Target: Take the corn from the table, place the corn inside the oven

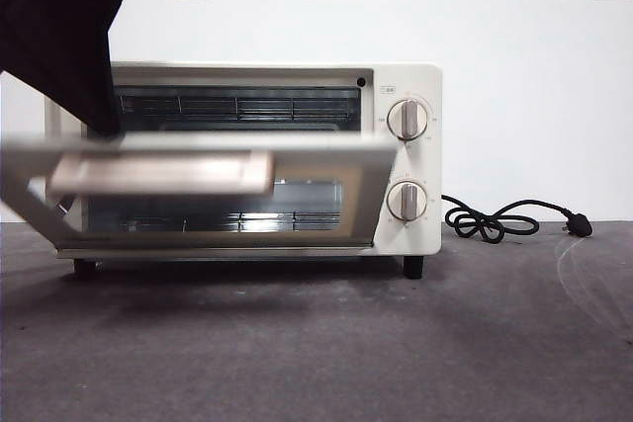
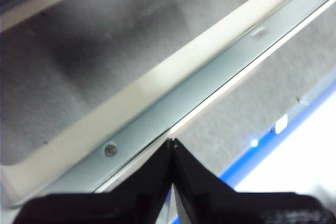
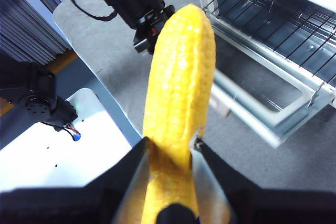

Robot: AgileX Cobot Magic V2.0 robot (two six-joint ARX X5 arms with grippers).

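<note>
Front view: the cream toaster oven (image 1: 406, 185) stands on the dark grey table (image 1: 396, 353), its glass door (image 1: 198, 170) swung partly down, a black arm (image 1: 64, 37) at its upper left corner

Left wrist view: the left gripper (image 2: 172, 142), fingers pressed together, sits at the door's metal edge (image 2: 210, 87)

Right wrist view: the right gripper (image 3: 170, 145) pinches the yellow corn (image 3: 181, 77) above the table, near the open oven (image 3: 273, 30)

Cream oven (image 1: 410, 160), door half open, dark claw (image 1: 104, 121) at door
</note>
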